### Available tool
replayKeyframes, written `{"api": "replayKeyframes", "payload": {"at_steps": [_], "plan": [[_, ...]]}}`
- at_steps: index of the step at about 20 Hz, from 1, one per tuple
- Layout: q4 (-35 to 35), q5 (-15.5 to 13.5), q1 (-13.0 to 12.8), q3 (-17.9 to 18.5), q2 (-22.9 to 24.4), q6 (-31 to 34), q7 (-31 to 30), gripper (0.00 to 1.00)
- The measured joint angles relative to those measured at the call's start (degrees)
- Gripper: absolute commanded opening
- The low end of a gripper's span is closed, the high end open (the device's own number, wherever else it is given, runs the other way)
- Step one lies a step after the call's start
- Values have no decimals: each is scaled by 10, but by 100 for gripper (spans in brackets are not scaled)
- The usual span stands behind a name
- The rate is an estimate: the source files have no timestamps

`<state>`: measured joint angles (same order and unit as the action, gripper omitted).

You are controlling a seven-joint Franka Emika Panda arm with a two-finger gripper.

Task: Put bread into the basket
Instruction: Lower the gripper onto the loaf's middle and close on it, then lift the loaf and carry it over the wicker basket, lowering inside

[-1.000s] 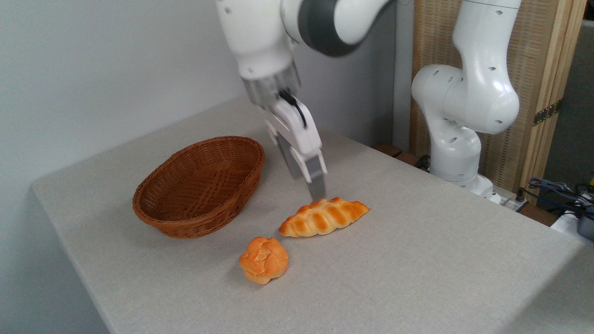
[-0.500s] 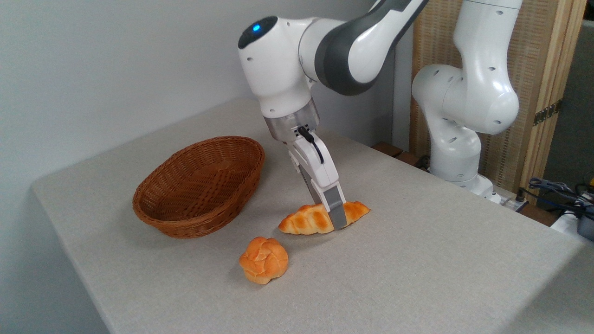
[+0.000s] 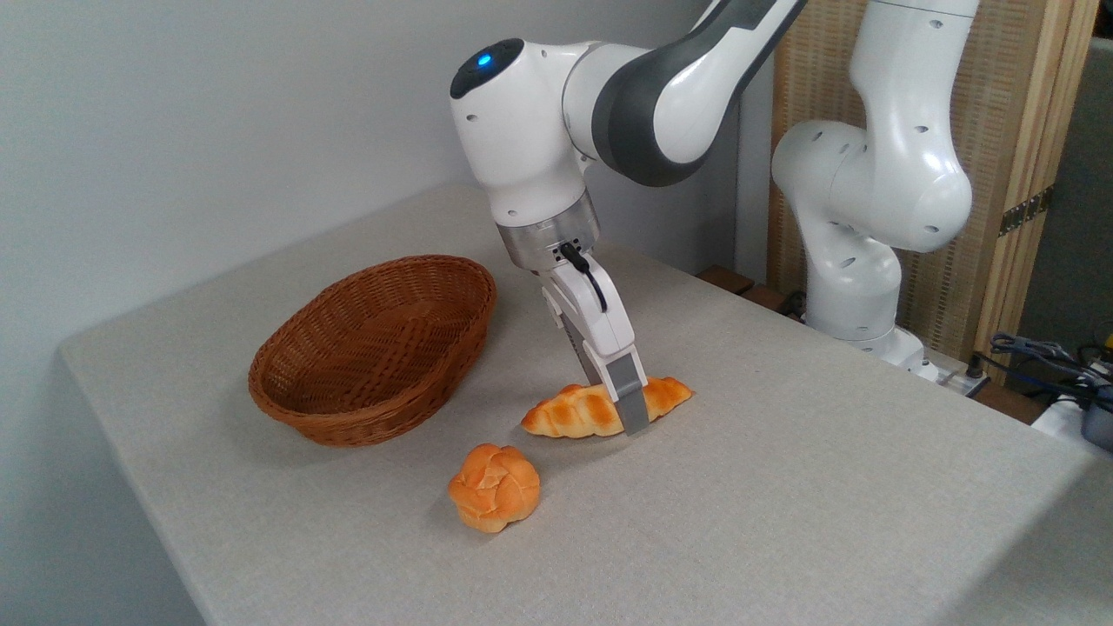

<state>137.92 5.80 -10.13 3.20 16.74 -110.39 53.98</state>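
End effector (image 3: 628, 416) straddling bread (image 3: 578, 412) on table; basket (image 3: 374, 348) left.

A golden-brown braided loaf (image 3: 578, 411) with pale creases lies on a light grey, finely woven table (image 3: 783, 487), beside a reddish-brown wicker basket (image 3: 374, 348) and an orange knotted bun (image 3: 494, 487). The white-and-grey arm (image 3: 609, 113) ends in a white end effector (image 3: 633, 416) with grey fingertips.

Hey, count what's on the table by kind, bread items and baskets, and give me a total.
Bread items: 2, the braided loaf between the gripper fingers and the round bun.
Baskets: 1, the wicker basket.
Total: 3
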Motion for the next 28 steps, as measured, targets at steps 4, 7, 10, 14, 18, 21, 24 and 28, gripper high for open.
{"api": "replayKeyframes", "payload": {"at_steps": [4, 7, 10, 14, 18, 21, 24, 28], "plan": [[7, -14, -4, 1, -2, -11, 0, 15], [10, -20, -7, 1, -3, -13, 0, 12], [10, -25, -10, 1, -4, -13, 0, 9], [10, -27, -11, 1, -4, -13, 0, 6], [10, -27, -12, 2, -4, -13, 0, 3], [5, -41, -11, 5, -3, -11, -2, 2], [-32, -70, -11, 9, -4, 22, -2, 2], [-141, -112, -11, 9, -14, 118, -9, 5]]}}
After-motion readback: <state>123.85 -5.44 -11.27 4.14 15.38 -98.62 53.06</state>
